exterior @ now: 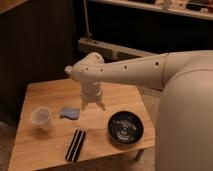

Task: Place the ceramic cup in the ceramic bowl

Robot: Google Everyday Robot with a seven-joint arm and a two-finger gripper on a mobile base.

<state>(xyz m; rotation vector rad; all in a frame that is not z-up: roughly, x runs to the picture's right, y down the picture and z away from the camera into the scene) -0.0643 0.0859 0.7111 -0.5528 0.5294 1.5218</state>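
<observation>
The small white tapered ceramic cup point(41, 118) stands upright on the light wooden bench point(50, 92), well to the left of the round black ceramic bowl point(125, 128), which sits near the front right corner. The gripper point(93, 107) hangs above the bench, behind and to the left of the bowl. Its fingers point(102, 106) point down, spread apart, grasping nothing. A blue cloth pad point(70, 113) lies between cup and gripper. A flat black striped block point(76, 145) lies left of the bowl.
</observation>
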